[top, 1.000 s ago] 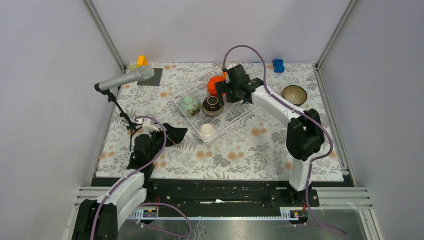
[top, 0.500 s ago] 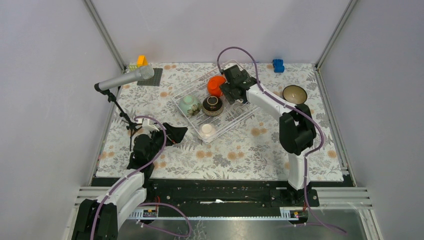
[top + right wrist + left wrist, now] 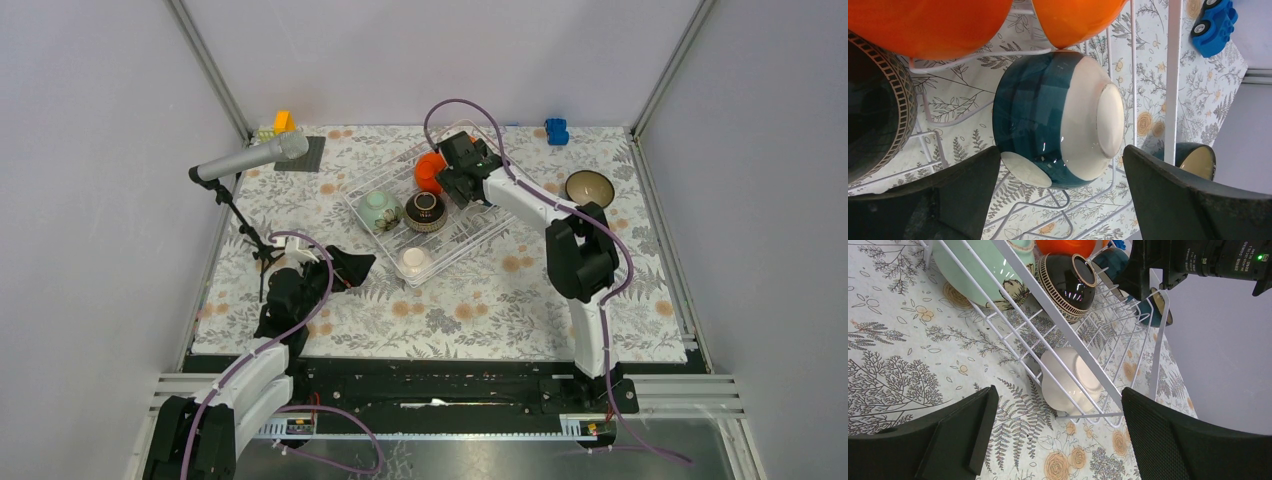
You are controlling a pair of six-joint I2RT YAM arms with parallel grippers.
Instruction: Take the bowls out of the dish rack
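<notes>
Just now the right tool (image 3: 1060, 165) gapes wide, empty; the teal bowl (image 3: 1043, 110) ahead looks glazed, slick, breakable, so pinch its rim.

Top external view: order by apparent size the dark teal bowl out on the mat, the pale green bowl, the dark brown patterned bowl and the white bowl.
1. Dark teal, cream-lined round bowl on the mat.
2. Pale green round bowl and dark brown patterned bowl: look alike, unranked.
3. Small white bowl, smallest.
</notes>
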